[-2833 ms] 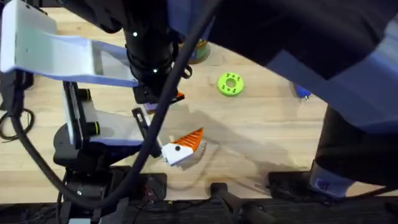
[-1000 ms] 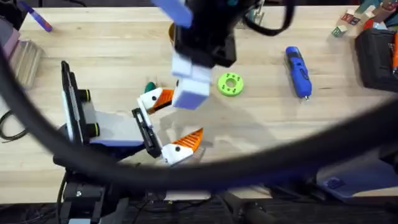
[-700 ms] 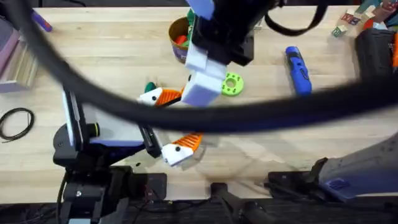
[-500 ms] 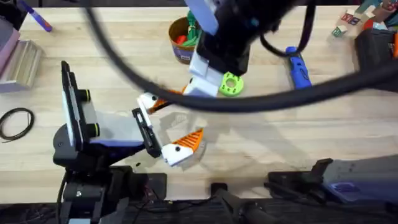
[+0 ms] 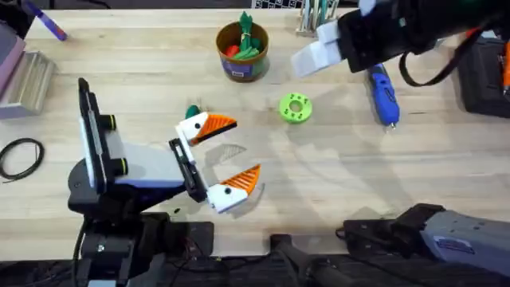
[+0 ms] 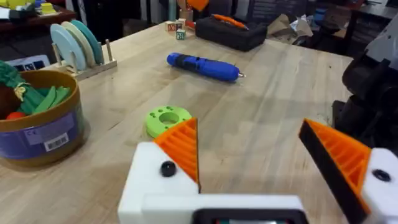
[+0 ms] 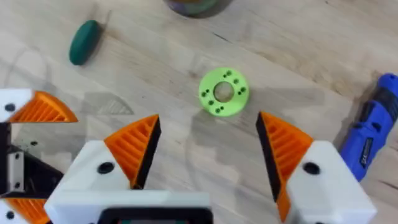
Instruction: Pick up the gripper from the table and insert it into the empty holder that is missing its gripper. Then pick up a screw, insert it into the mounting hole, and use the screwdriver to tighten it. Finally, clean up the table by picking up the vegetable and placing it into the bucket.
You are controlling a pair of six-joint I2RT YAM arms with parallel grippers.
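Overhead | screwdriver (image 5: 382, 93) just below raised right pincer (image 5: 319, 48), open

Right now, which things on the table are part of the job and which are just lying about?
Job:
- blue screwdriver
- bucket, greens already inside
- small green vegetable, loose on the table
- green disc with the screws

Lying about:
- black case
- toy blocks
- plate rack
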